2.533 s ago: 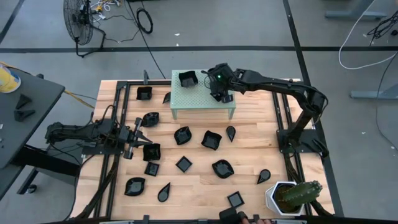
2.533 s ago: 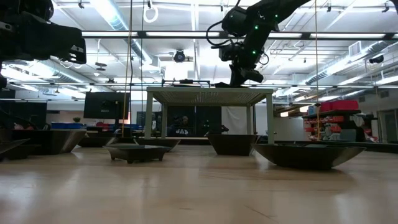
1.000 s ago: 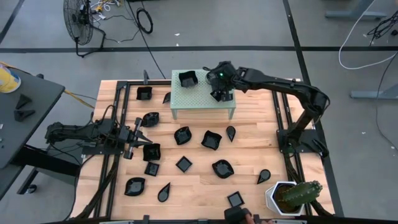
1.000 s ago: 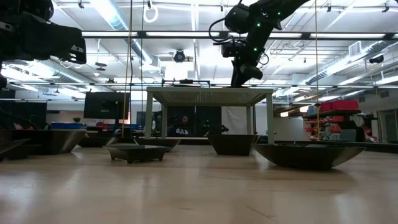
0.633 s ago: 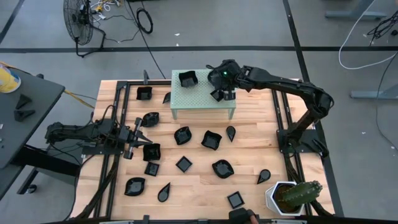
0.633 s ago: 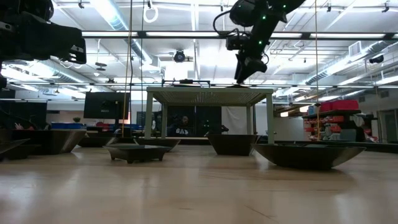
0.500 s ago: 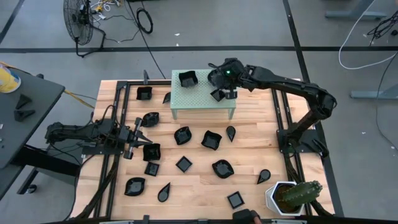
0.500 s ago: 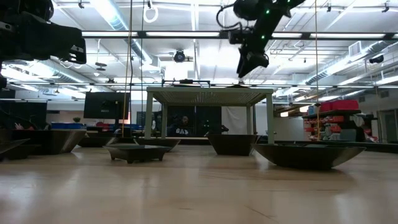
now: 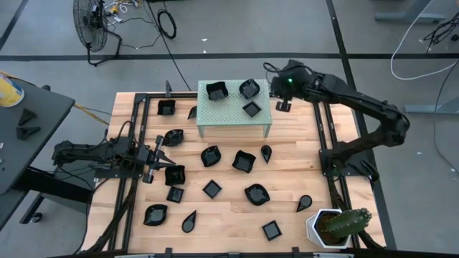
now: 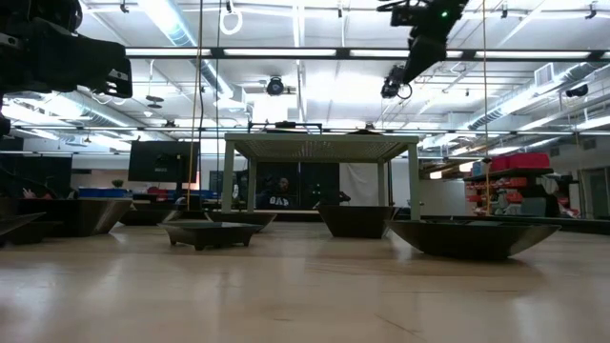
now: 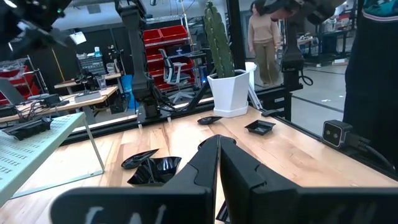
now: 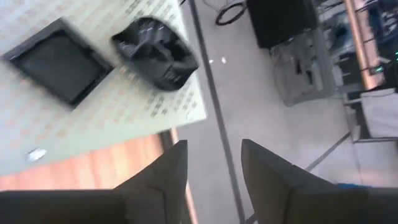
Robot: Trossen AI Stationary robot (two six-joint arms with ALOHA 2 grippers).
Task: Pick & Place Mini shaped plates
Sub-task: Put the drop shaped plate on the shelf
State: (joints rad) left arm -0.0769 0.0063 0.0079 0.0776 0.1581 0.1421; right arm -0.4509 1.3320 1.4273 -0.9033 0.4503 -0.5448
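Observation:
The pale green perforated stand (image 9: 228,116) at the table's far middle carries three black mini plates: a wavy one (image 9: 216,91), another wavy one (image 9: 249,88) and a small square one (image 9: 252,109). Several more black plates lie on the wooden table, such as those in the high view (image 9: 243,160) (image 9: 257,194). My right gripper (image 9: 282,106) is open and empty, high up just right of the stand; its wrist view shows the square plate (image 12: 59,60) and a wavy plate (image 12: 158,53) below it. My left gripper (image 9: 161,153) is shut and empty at the table's left side.
A white hexagonal cactus pot (image 9: 331,228) stands at the near right corner. Dark arm frames run along the table's left (image 9: 136,143) and right (image 9: 330,143) sides. A person (image 11: 264,43) stands in the room beyond the table. A floor fan (image 9: 92,25) stands off the table.
My right gripper has risen from the stand's top and gone toward the table's right edge, past the stand's right end. The small square plate stays lying on the stand where the gripper was.

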